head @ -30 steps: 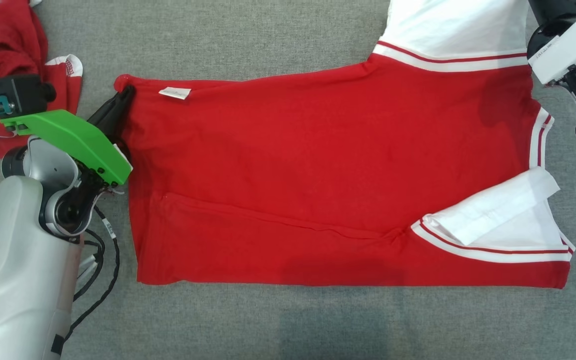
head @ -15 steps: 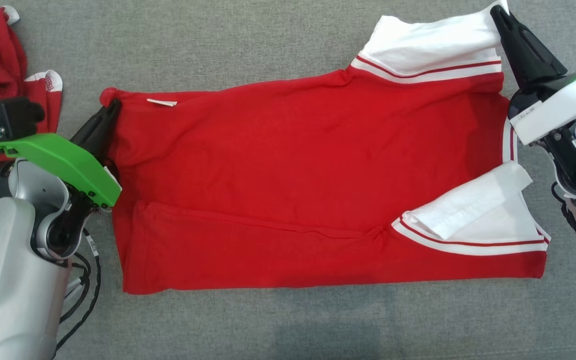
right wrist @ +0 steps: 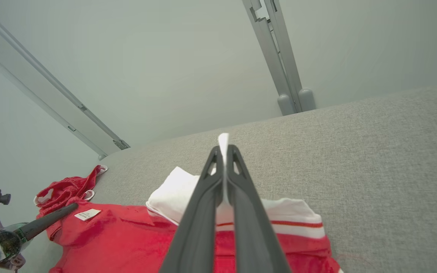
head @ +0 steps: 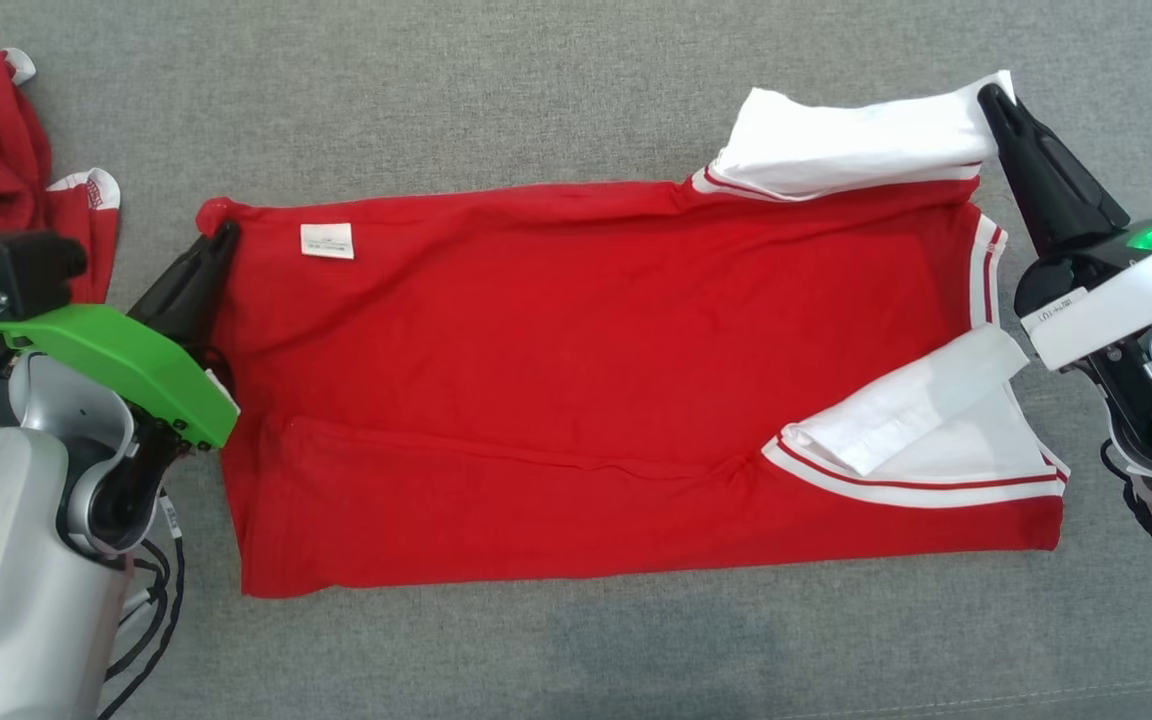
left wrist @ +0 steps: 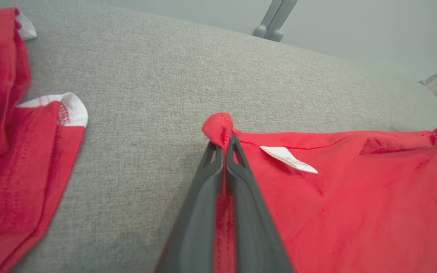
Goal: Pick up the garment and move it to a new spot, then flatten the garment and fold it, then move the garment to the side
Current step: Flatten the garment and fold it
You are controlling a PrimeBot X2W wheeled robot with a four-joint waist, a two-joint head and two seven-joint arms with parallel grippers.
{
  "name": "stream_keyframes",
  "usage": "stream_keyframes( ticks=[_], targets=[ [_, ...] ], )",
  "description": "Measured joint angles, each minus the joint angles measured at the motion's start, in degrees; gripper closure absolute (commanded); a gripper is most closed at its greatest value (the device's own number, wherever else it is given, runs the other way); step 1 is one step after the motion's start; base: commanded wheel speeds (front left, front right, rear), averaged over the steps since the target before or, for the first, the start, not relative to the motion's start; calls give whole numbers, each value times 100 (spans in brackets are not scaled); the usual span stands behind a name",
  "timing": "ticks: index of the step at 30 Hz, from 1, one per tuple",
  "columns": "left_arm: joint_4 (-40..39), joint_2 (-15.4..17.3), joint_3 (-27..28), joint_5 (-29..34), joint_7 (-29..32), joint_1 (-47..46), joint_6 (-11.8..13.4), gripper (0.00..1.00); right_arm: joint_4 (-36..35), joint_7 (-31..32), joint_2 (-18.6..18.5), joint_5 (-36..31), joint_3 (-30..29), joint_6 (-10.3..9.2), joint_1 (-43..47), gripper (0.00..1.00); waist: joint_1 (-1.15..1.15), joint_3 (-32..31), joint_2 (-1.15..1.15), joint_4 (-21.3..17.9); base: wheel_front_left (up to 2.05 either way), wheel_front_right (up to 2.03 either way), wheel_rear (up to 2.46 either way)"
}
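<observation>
The garment, a red shirt with white sleeves and red-striped white trim, lies spread across the grey surface, its near long edge folded over. My left gripper is shut on its far-left hem corner, near a white label. My right gripper is shut on the tip of the far white sleeve, lifting and doubling it over the red body; the pinched white edge pokes out between the fingers. The near white sleeve lies folded on the shirt.
A second red garment with white cuffs lies crumpled at the far left, close beside my left arm. Grey padded surface extends beyond and in front of the shirt. Grey frame posts stand past the far edge.
The head camera has tilted, shifting the scene down. My right gripper has drawn the far sleeve inward so it folds over the shirt; the left gripper keeps its hold on the hem corner.
</observation>
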Motion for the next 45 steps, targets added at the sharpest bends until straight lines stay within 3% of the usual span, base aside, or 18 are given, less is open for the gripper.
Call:
stream_keyframes(
  ticks=[14,35,45],
  targets=[
    [-359,170,-48,-92,-48,178,0,100,-549,1,-180,2,-48,-77,264,100,0,-73,0,36,0,0,0],
    [-646,255,-168,-345,-622,979,0,100,-1126,3,-162,158,-1,-498,1719,100,0,-438,0,43,0,0,0],
    [-639,220,-204,-363,-877,1278,0,100,-1298,-27,-145,160,19,-570,2012,100,0,-453,0,26,0,0,0]
  ],
)
